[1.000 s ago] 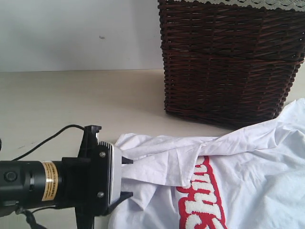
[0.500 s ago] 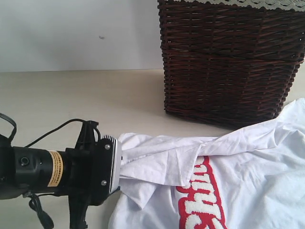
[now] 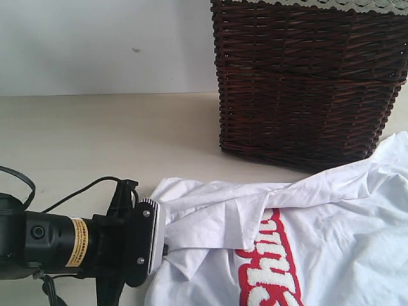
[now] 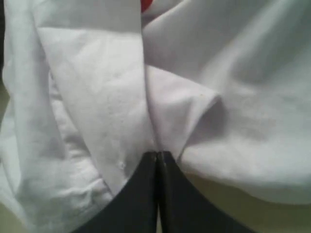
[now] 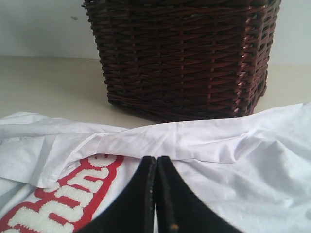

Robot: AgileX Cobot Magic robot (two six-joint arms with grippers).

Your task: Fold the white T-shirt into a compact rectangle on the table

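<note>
Left gripper (image 4: 158,155): fingers pressed together at the near edge of the white T-shirt (image 3: 331,223), and a thin fold of sleeve cloth appears to be pinched at their tips. From those tips the shirt lies crumpled on the table (image 3: 95,140) and spreads straight ahead along the line the fingers point, with its long raised fold on that axis. Right gripper (image 5: 156,158): fingers closed tip to tip with nothing between them, over the shirt body. The red-banded lettering (image 5: 63,194) lies just beside the tips. Beyond both sets of fingertips stands the dark wicker basket (image 3: 306,83), touching the shirt's far fold. A lace-edged liner (image 3: 331,5) lies over its rim, and its interior is hidden.
</note>
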